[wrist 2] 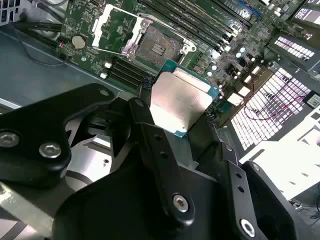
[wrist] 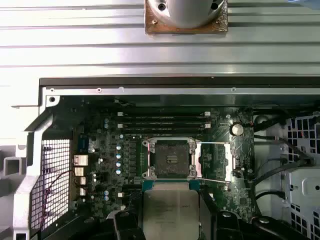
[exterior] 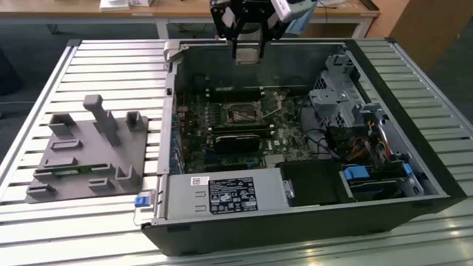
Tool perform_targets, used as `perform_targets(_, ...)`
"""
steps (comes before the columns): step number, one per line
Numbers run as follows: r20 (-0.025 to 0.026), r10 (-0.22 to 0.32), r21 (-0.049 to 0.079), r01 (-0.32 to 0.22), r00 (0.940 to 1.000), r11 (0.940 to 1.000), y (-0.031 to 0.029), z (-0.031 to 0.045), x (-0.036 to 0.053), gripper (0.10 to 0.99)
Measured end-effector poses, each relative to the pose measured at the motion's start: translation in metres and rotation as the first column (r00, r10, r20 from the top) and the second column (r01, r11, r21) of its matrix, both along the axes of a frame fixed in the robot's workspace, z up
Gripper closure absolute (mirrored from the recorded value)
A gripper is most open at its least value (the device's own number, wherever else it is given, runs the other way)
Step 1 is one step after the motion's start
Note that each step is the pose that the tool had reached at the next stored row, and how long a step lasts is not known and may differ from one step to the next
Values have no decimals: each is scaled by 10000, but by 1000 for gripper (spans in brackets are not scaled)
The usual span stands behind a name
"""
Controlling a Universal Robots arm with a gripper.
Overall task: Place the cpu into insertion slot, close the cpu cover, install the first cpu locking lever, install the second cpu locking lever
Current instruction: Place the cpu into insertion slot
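We could read nothing for certain. A black label (exterior: 234, 195) crowded with white print and marks sat on the grey power supply box (exterior: 179, 189), with a small white sticker (exterior: 200, 180) beside it. Faint etching crossed the cpu (wrist: 171, 212). All of it was too small to make out.

cpu (wrist 2: 182, 100) in claw (wrist 2: 176, 119), apart from insertion slot (wrist 2: 159, 47), cpu cover (wrist 2: 101, 20) alongside

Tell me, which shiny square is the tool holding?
The cpu, solid silver, gripped in the tool. The cover is just a window frame, flipped open beside the slot.
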State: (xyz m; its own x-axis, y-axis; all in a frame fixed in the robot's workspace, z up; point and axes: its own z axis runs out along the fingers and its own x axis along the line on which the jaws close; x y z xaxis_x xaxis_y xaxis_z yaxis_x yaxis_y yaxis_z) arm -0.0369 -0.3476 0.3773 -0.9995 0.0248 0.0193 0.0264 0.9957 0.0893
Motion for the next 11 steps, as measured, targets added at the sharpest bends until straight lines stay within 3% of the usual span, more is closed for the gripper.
perform_targets(7, -1, -16, 0, 16, 10000, 10000, 0, 0, 0, 549)
perform_targets(11, 1, -396, -13, 396, 9992, 9992, 0, -1, 0, 549)
